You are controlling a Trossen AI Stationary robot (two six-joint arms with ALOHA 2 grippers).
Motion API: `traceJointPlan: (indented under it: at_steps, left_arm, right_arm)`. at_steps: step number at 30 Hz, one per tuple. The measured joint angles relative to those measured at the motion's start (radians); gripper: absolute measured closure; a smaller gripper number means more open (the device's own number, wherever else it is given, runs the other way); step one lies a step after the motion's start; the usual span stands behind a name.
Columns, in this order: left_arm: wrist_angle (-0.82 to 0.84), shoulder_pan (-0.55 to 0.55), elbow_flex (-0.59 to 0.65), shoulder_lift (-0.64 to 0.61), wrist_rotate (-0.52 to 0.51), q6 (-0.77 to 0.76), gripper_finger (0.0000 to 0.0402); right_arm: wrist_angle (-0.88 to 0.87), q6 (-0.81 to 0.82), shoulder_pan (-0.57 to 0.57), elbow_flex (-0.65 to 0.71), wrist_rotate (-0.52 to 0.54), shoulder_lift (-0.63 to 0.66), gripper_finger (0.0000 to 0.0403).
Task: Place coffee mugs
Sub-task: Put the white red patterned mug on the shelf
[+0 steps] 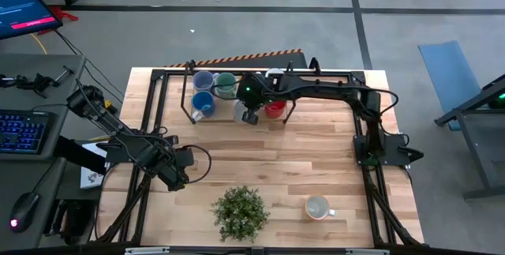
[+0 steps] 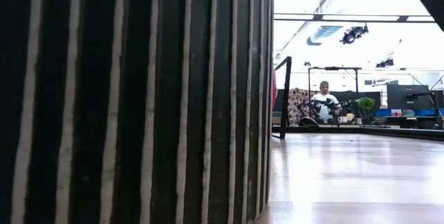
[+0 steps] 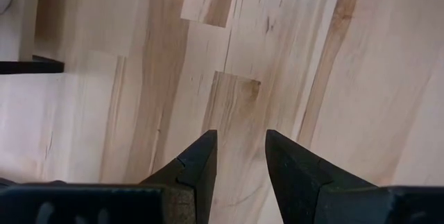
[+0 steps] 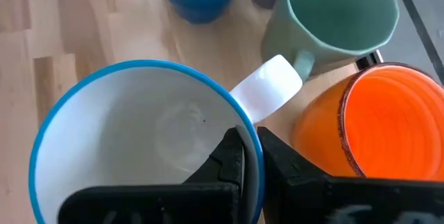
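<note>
a: progress? table (image 1: 331,160) first.
b: mugs cluster at far edge; right gripper (image 1: 251,116) clamped on blue-rimmed white mug (image 4: 139,148) beside orange mug (image 4: 388,127). cream mug (image 1: 317,207) waits near front edge.
a: room?
b: mid-table open; plant (image 1: 240,211) by front edge. left gripper (image 3: 239,156) slightly apart, left edge.

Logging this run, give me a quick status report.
Right gripper fingers pinching blue-rimmed white mug rim. Left gripper open, empty, over bare table. Orange mug, green mug crowd close.
</note>
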State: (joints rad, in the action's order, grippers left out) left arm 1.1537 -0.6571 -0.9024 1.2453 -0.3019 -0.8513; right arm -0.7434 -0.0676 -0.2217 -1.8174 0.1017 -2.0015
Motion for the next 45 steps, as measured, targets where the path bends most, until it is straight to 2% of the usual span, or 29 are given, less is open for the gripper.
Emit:
traceJointPlan:
  at_steps: [5,9,45]
  left_arm:
    - [-0.001,0.0,0.0,0.0,0.0,-0.011,0.0289]
    - [-0.001,0.0,0.0,0.0,-0.002,-0.011,0.0289]
    - [-0.052,0.0,0.0,0.0,-0.01,-0.011,0.0289]
  right_arm:
    - [-0.029,-0.005,-0.017,-0.001,0.007,-0.022,0.0403]
    - [-0.062,-0.027,-0.027,-0.001,0.053,-0.023,0.0403]
    - [-0.035,-0.044,-0.056,-0.004,0.056,-0.057,0.0403]
